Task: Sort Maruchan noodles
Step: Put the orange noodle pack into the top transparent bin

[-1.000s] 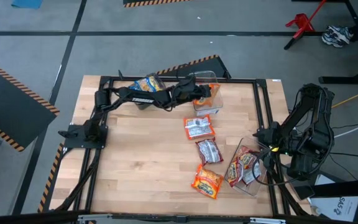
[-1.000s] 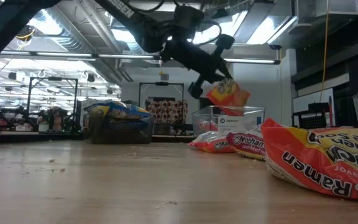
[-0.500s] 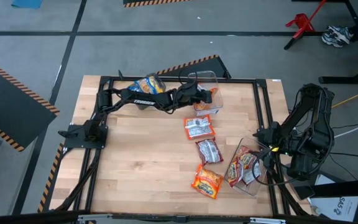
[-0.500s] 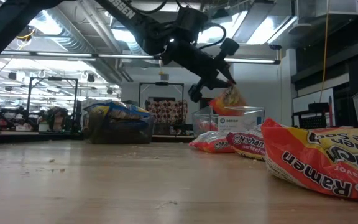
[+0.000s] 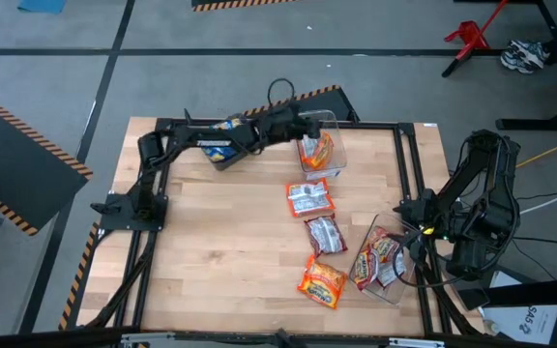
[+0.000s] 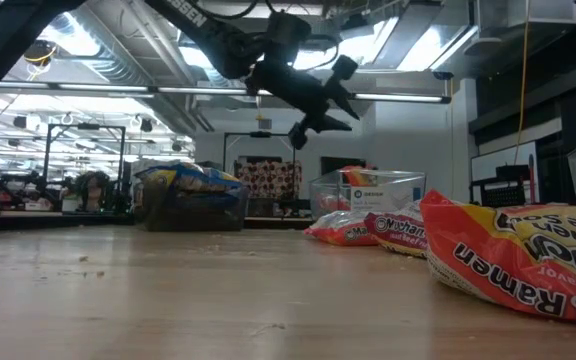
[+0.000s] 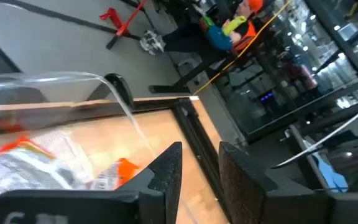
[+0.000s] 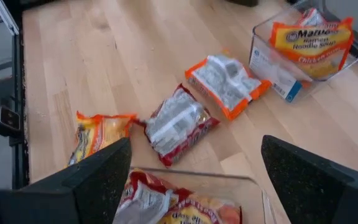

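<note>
Left end effector (image 5: 309,123) slightly parted, empty, above glossy orange packet (image 5: 317,151) in clear bin (image 5: 329,121).

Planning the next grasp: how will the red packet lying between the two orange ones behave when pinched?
The red packet is wrinkled, glossy film, so probably slippery and crinkly. It lies flat and thin, likely light. Its blocky shape suggests a brittle noodle brick that hard squeezing could crack.
</note>
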Controlling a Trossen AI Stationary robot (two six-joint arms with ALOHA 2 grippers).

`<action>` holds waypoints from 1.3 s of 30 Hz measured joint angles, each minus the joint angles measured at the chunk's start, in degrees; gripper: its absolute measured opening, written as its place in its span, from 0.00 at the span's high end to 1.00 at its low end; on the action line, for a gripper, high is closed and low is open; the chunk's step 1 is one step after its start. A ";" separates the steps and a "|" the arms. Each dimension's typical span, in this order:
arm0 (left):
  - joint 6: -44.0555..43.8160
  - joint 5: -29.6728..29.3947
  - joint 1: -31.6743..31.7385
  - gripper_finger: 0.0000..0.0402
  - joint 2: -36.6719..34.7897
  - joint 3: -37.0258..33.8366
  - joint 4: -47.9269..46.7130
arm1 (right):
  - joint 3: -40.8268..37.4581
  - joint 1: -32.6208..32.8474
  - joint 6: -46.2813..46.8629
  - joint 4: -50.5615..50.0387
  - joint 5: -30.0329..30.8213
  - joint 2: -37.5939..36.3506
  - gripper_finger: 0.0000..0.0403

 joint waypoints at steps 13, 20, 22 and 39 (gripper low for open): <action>5.66 13.71 1.29 0.76 -14.60 -0.09 0.71 | 0.04 -20.72 -7.53 -3.04 12.43 -0.64 0.14; 16.38 13.95 -1.88 0.76 -26.78 -0.09 0.00 | 0.04 -45.37 -28.35 4.98 9.70 -0.66 0.14; 18.16 14.04 -2.95 0.76 -29.56 -0.09 -1.18 | 0.04 -52.47 -40.35 13.42 4.63 -0.55 0.14; 28.44 14.52 -9.87 0.76 -41.48 -0.13 -11.42 | 0.02 -88.57 -69.56 44.82 -34.47 23.65 0.14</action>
